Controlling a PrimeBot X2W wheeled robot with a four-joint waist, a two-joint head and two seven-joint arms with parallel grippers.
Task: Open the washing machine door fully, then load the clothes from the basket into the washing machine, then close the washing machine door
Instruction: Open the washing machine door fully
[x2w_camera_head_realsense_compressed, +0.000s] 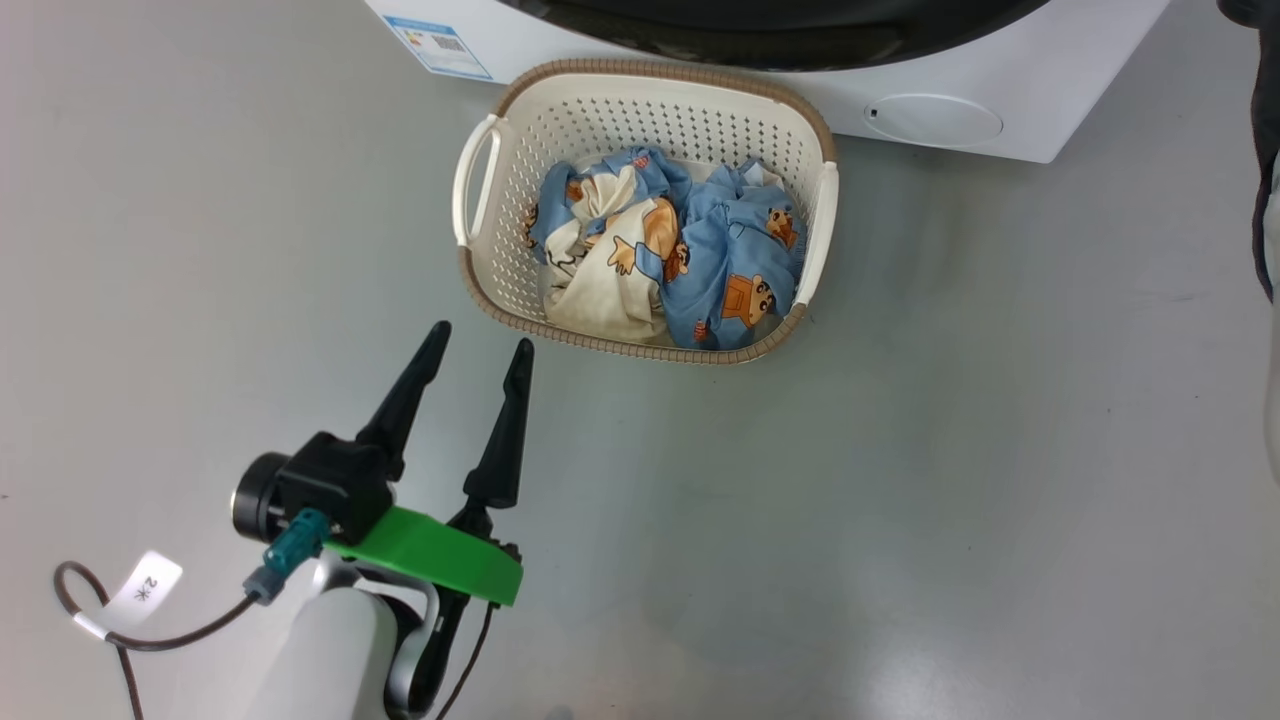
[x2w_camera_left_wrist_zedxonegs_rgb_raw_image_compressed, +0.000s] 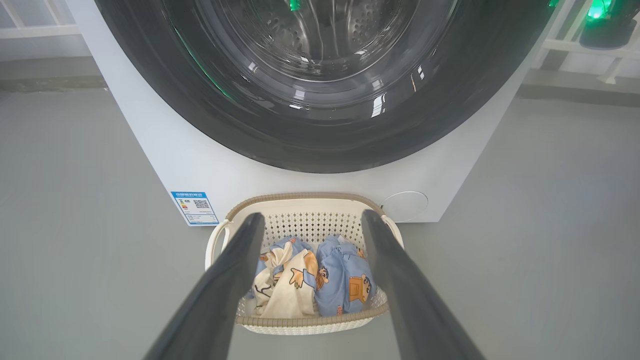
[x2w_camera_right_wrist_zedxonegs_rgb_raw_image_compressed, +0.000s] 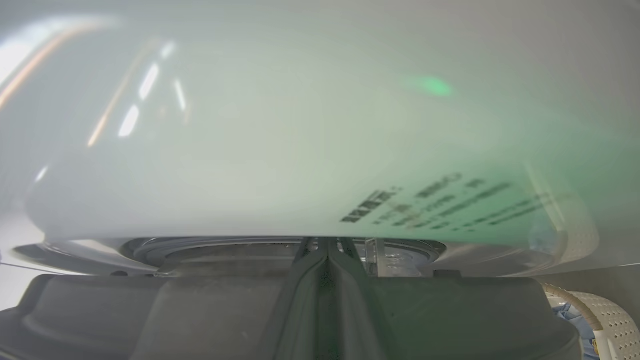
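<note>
Fingers spread wide and empty, the left gripper (x2w_camera_head_realsense_compressed: 481, 335) hovers near one basket (x2w_camera_head_realsense_compressed: 600, 125) holding one bundle of clothes (x2w_camera_head_realsense_compressed: 700, 260), set just before the washing machine (x2w_camera_head_realsense_compressed: 1080, 70) and its one round door (x2w_camera_left_wrist_zedxonegs_rgb_raw_image_compressed: 320, 150); the right gripper (x2w_camera_right_wrist_zedxonegs_rgb_raw_image_compressed: 327, 247) shows two fingers pressed together, gripping nothing visible.

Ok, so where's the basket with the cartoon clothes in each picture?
Head view: the basket sits top middle, just before the washing machine.
Left wrist view: bottom middle, between the fingers of the left gripper.
Right wrist view: just a corner, far bottom right.
Shared landmark: the blue label left of the basket, in head and left wrist views.
</note>
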